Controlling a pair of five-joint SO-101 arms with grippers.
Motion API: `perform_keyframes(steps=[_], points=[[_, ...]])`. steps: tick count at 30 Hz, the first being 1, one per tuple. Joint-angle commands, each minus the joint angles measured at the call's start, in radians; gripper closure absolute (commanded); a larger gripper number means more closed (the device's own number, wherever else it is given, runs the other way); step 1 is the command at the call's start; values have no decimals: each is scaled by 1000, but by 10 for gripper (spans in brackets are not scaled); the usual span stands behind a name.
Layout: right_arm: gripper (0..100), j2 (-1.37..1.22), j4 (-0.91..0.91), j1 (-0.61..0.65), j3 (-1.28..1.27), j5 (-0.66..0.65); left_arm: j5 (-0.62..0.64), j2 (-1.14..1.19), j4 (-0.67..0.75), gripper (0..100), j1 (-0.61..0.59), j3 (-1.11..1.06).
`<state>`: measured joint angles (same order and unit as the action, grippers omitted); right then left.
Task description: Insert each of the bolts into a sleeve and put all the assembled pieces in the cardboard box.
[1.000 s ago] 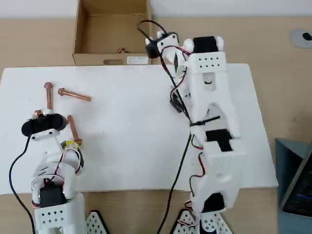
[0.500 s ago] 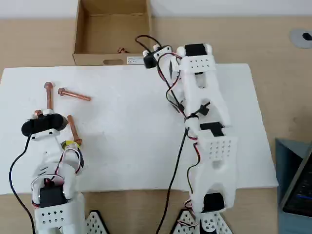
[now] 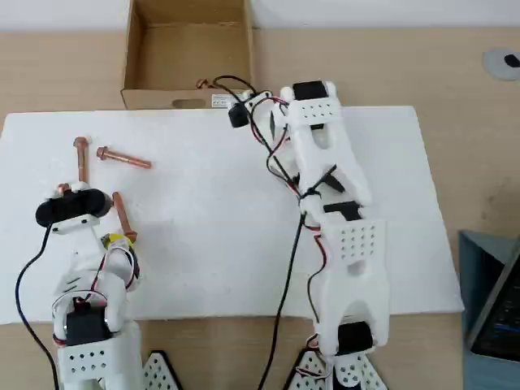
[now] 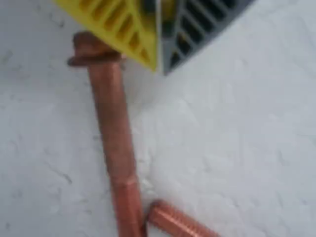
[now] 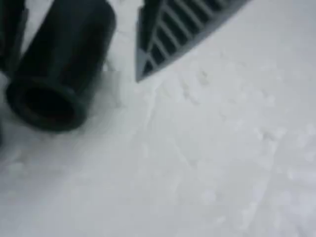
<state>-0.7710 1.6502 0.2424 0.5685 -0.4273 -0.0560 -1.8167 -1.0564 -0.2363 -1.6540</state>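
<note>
A copper bolt (image 4: 111,138) lies on the white mat, its head right beside my left gripper (image 4: 158,49), whose yellow and grey tips are shut together on nothing. From above, this bolt (image 3: 123,216) lies by the left gripper (image 3: 120,240) at the mat's left. Two more bolts (image 3: 80,158) (image 3: 123,158) lie farther back. A black sleeve (image 5: 54,74) rests on its side on the mat, just beside my right gripper (image 5: 168,34). The right arm (image 3: 317,154) stretches across the mat's middle and hides its gripper from above. The cardboard box (image 3: 130,57) stands open beyond the mat.
The white mat (image 3: 211,244) covers most of the table. A small copper piece (image 3: 202,84) lies inside the box by its front wall. A second bolt's end (image 4: 177,222) shows near the first. A laptop corner (image 3: 491,301) sits at the right edge.
The right arm has drawn back from the box corner, its wrist shifting left and towards the mat. The left arm and the bolts have not moved.
</note>
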Motion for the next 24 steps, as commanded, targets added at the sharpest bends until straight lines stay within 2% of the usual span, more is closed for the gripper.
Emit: perform_keyframes(steps=[1,3,7,12,19,24], points=[[822,-45,-11,13,-7,2,-6,-5,17,997,-11,3],[852,-61,-11,16,-5,2,-6,-5,17,997,-11,3],[991,-62,-20,24,-5,2,-6,-5,17,997,-11,2],[988,-62,17,28,77,2,-6,-5,18,997,-11,2],[988,-59,140,25,423,57,-8,-5,18,997,-11,2],[988,104,140,28,424,112,-8,-5,17,997,-5,2]])
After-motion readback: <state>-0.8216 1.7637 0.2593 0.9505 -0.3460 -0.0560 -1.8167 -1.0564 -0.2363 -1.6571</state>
